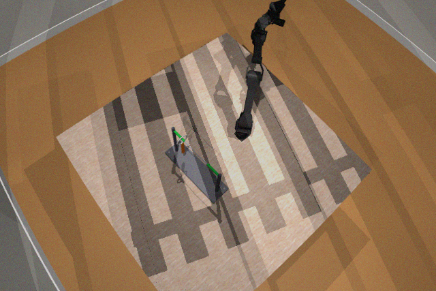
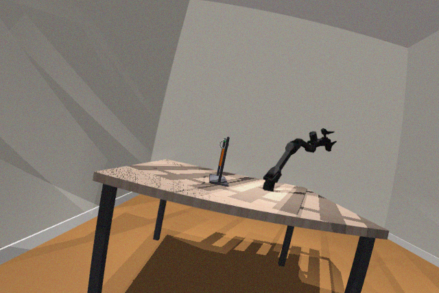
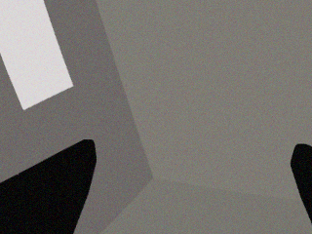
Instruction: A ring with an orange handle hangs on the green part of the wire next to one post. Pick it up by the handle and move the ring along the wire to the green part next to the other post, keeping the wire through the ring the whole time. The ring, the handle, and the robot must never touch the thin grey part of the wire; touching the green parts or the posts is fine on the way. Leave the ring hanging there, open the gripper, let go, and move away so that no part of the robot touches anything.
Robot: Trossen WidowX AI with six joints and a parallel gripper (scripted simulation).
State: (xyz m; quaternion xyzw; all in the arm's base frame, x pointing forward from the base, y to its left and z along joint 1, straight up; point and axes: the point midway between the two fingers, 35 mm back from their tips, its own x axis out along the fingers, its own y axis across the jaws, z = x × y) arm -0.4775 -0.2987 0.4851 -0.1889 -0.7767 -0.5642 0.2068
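The ring (image 2: 220, 143) hangs around the green part (image 1: 178, 135) of the wire beside the far-left post (image 1: 174, 136) in the top view. Its orange handle (image 1: 182, 148) (image 2: 221, 158) points down above the grey base (image 1: 197, 171) (image 2: 213, 178). The thin grey wire runs to the other green part (image 1: 213, 170) beside the other post (image 1: 218, 182). In the exterior view the posts nearly line up. My gripper (image 1: 285, 11) (image 2: 335, 136) (image 3: 196, 153) is open and empty, raised high and well away from the ring, pointing away from the wire stand.
The striped table top (image 1: 158, 206) (image 2: 198, 190) carries the stand and my arm's base (image 1: 243, 127) (image 2: 269, 180). The arm reaches out beyond the table edge. The wrist view shows only walls, ceiling and a bright panel (image 3: 36, 54).
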